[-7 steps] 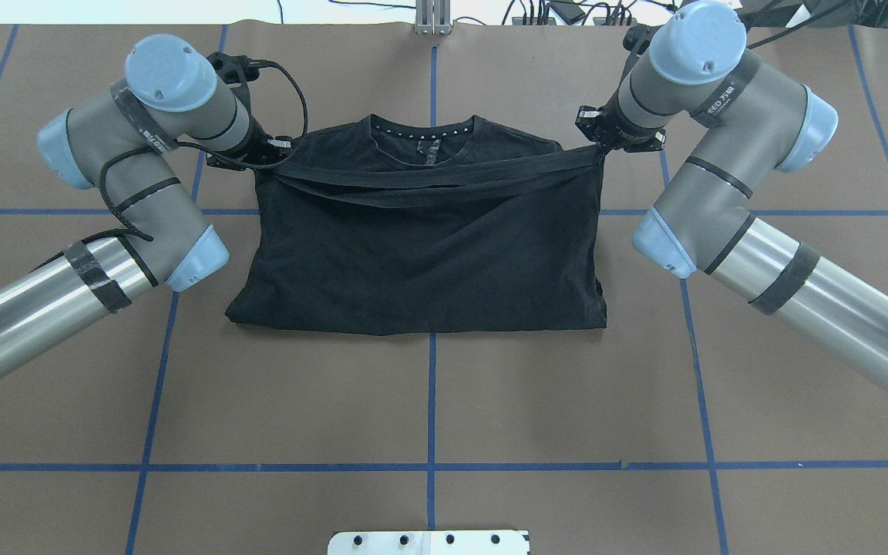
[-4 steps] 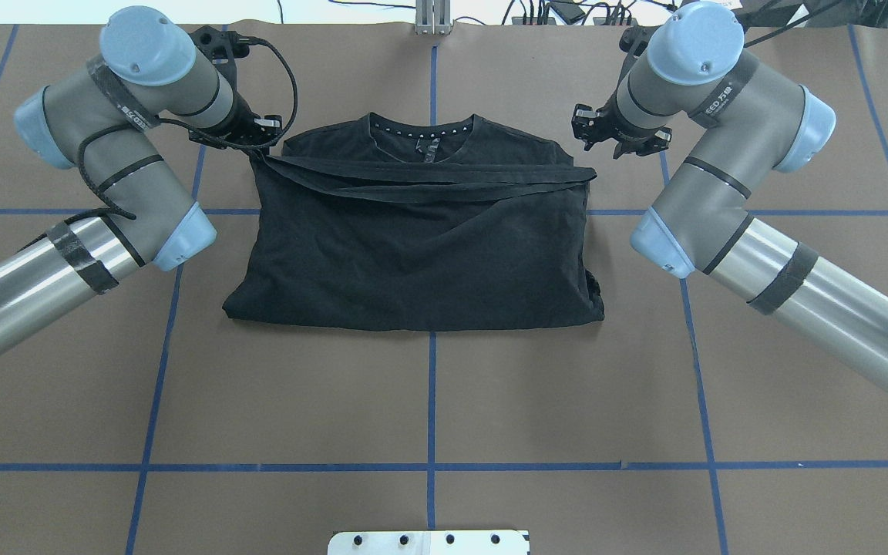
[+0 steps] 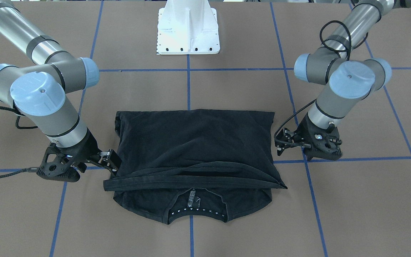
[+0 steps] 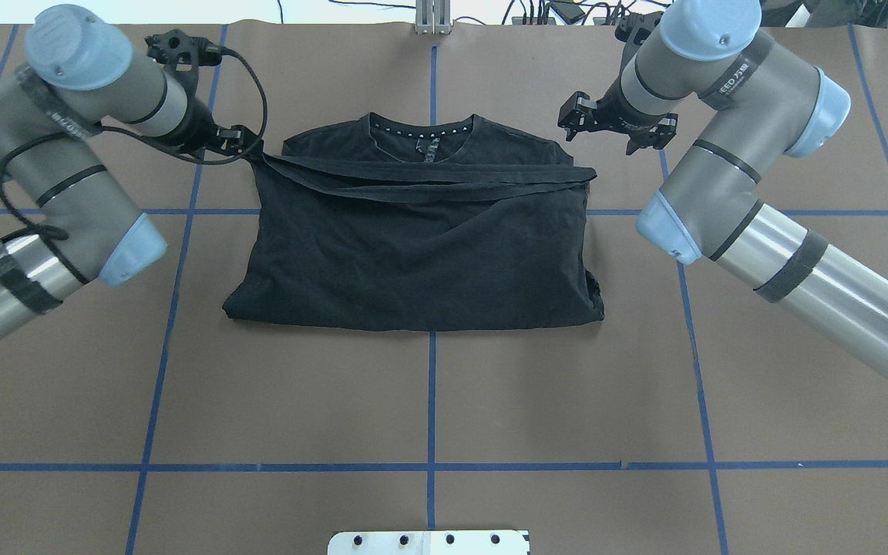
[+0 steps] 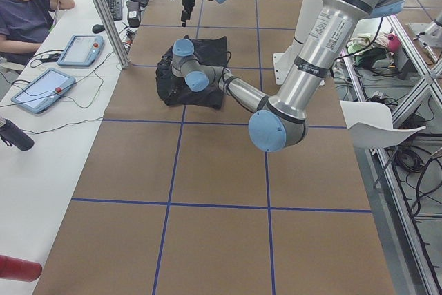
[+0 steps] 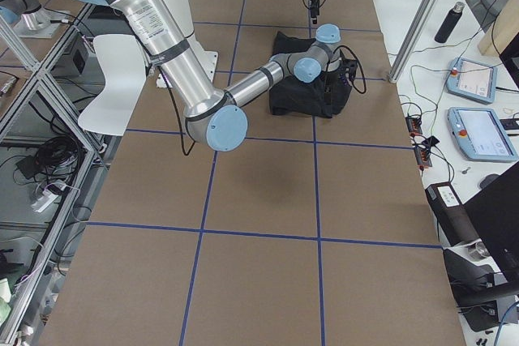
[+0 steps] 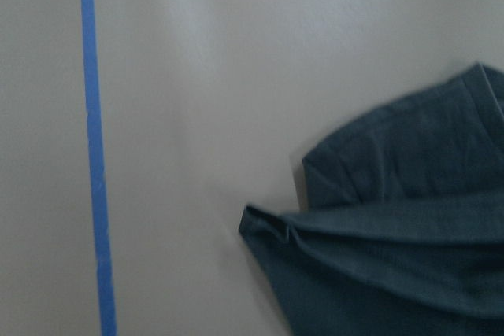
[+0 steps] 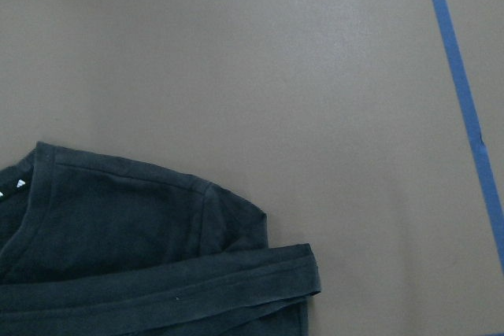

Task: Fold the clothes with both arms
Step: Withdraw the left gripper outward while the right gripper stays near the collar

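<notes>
shirt: black T-shirt (image 4: 421,247) flat mid-worktop (image 4: 428,401), hem (image 4: 428,179) lying up by the collar (image 4: 422,127)
done: bottom-up fold looks done imo
left claw (image 3: 279,143): open, empty, near hem's corner
right claw (image 4: 570,119): open, empty, near other corner, not touching
to do: prob another fold + tidy that slanted hem

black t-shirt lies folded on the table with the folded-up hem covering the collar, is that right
Not quite. The black T-shirt does lie folded on the table, but the folded-up hem does not cover the collar. It stops just short of it, leaving the collar in plain sight, as the overhead exterior view shows.
</notes>
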